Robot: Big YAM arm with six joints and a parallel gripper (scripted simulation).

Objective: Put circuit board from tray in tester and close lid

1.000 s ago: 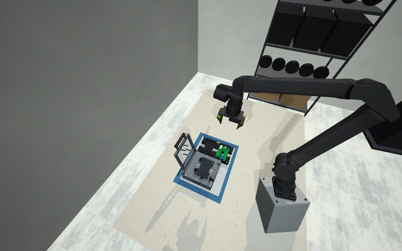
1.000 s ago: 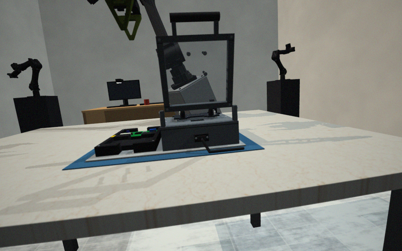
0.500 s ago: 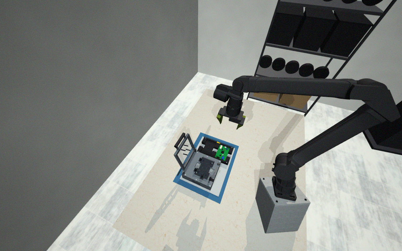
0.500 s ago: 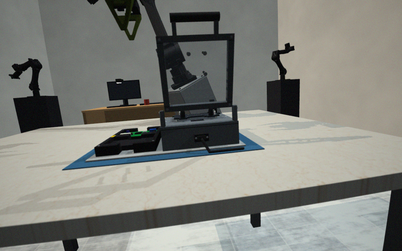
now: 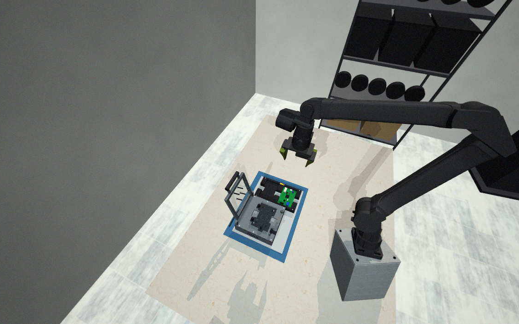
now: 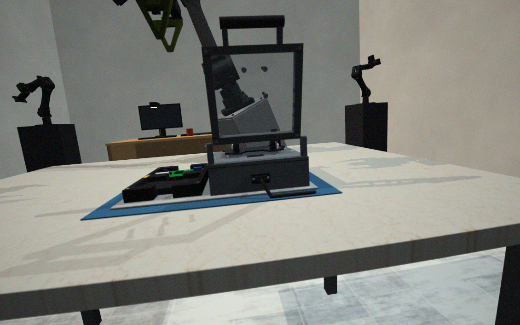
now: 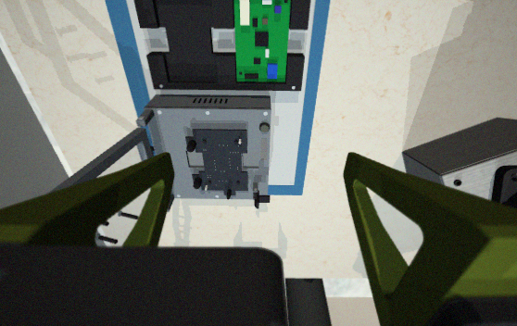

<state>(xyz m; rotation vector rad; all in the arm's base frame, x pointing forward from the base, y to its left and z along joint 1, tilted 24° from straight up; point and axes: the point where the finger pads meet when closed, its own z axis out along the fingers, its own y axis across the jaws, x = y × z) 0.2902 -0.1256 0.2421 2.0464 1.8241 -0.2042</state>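
The green circuit board (image 7: 262,41) lies face up in the right pocket of the black tray (image 7: 221,43), its white connector at the end away from the tester. It also shows in the top view (image 5: 287,196). The grey tester (image 7: 211,148) stands next to the tray with its clear lid (image 6: 252,90) swung up and open; its dark plate (image 7: 221,159) with pins and black posts is bare. My gripper (image 5: 298,157) hangs open and empty high above the table, off to the tray side of the fixture. In the wrist view its green fingers frame the tester.
The tray and tester rest on a grey base on a blue mat (image 5: 262,215). My arm's grey pedestal (image 5: 362,265) stands on the table at the right. A shelf rack (image 5: 408,60) stands behind the table.
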